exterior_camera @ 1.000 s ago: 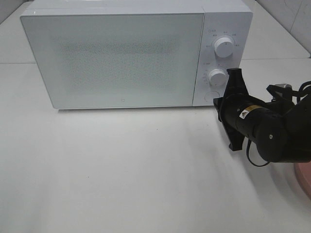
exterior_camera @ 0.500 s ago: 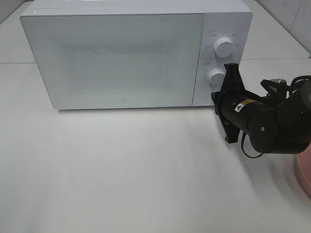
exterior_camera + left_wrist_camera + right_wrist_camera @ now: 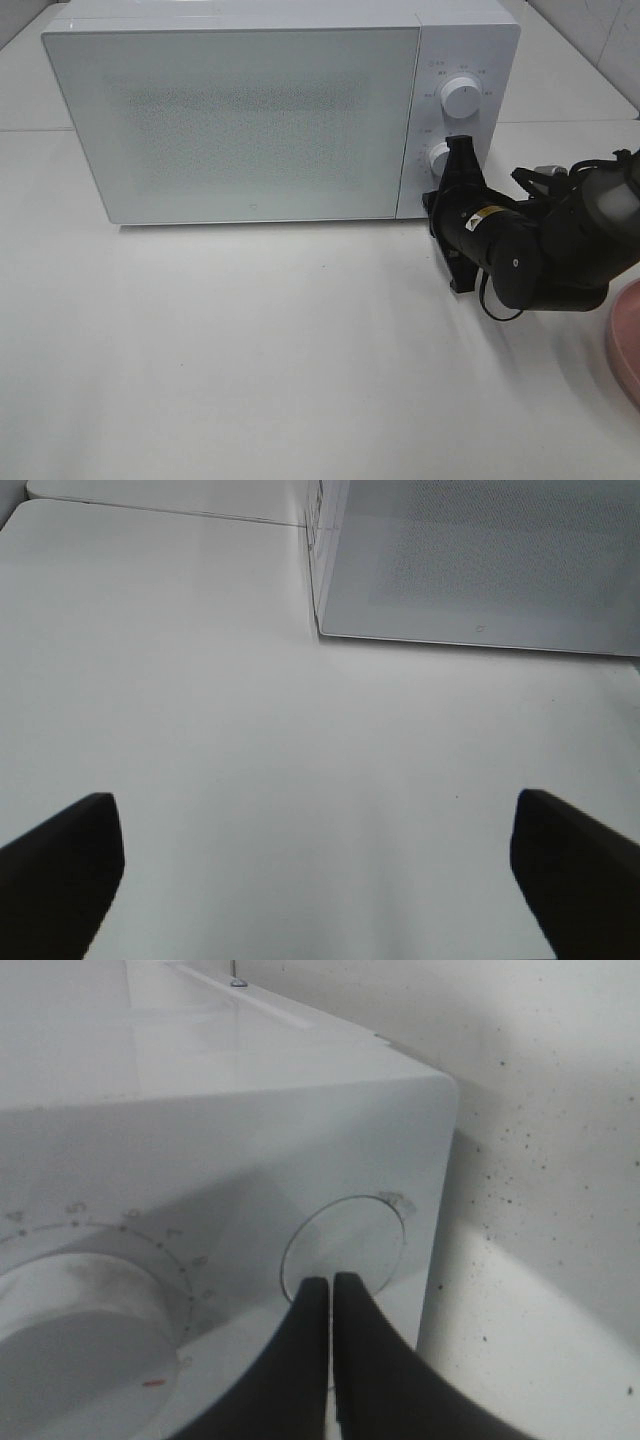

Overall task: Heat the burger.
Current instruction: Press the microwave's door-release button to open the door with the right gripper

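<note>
The right pincer [image 3: 328, 1285] is clenched, its two black fingers [image 3: 300, 1360] pressing flat together with nothing between them. Its tips are resting against the lower edge of a round button [image 3: 345, 1245] on the microwave [image 3: 250, 120]; whether they are pushing it cannot be told. Just beside the pincer, on the same panel, the lower dial [image 3: 80, 1330] is sitting, and the upper dial [image 3: 461, 97] is standing above that. The closed door [image 3: 240, 125], pale and finely dotted, is stretching away from the pincer across the rest of the front.

Behind the pincer, past the black arm [image 3: 540, 250], the rim of a pink plate [image 3: 625, 340] is showing at the edge of the high view. The burger is not showing in any view, so where it is lying cannot be told.

The left pincer [image 3: 312, 810] is released, its dark fingers [image 3: 60, 870] standing wide apart over bare table [image 3: 250, 350]. Ahead of it, well apart, the microwave's lower corner is meeting the surface.

The table is white and matte, carrying a soft shadow under the microwave and below the right pincer. Close to the right pincer it is looking speckled with small dark flecks. A thin seam is running across it behind the microwave. Far beyond the right pincer, a pale tiled wall [image 3: 600, 30] is closing off the corner.
</note>
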`<state>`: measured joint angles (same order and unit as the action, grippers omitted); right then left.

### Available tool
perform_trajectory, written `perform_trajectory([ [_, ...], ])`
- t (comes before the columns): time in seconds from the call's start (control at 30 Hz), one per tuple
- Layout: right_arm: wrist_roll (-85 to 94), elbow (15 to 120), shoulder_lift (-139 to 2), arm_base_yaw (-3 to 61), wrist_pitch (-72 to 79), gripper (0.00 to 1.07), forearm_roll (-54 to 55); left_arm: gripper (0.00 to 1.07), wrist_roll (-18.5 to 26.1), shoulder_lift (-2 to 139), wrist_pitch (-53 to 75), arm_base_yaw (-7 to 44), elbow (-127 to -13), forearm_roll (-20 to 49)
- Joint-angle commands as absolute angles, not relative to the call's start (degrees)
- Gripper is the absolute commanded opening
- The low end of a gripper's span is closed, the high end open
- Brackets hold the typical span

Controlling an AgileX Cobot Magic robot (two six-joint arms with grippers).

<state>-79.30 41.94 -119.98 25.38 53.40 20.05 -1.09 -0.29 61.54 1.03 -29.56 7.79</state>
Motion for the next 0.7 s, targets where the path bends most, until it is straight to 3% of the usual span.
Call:
perform_trajectory([
  [0.03,-79.13,43.49,-120.72,24.01,53.40,0.00,19.25,0.98,-1.38,-1.26,60.96,1.03,-29.56,7.96],
  [0.37,-79.13,44.52,-121.52,23.38,54.95,0.00,18.96,0.98,-1.38,-1.26,60.96,1.03,-29.56,7.96],
  [0.7,-79.07,44.52,-121.52,23.38,65.72,0.00,21.31,0.98,-1.38,-1.26,60.96,1.03,-29.56,7.96],
])
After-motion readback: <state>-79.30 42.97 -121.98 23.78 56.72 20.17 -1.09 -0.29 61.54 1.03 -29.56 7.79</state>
